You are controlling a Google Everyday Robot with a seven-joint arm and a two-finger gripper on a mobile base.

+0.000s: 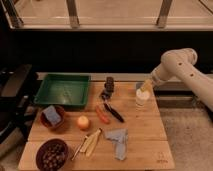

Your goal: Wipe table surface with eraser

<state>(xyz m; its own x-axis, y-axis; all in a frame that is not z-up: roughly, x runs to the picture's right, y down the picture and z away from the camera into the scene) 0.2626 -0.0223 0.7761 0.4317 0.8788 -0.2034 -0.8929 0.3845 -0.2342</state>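
Note:
A dark oblong block that looks like the eraser (109, 84) lies at the back middle of the wooden table (145, 132), just right of the green tray (62, 90). My gripper (144, 89) hangs at the end of the white arm (177, 67), which reaches in from the right. It sits over the rim of a white cup (141, 99) at the table's back right. It is about a hand's width to the right of the eraser and not touching it.
On the table are a brown bowl with a blue sponge (52, 117), an orange ball (83, 122), a red-orange item (102, 116), a black-handled tool (114, 112), a grey-blue cloth (119, 141), pale sticks (90, 142) and a bowl of nuts (51, 155). A black chair (15, 95) stands at the left.

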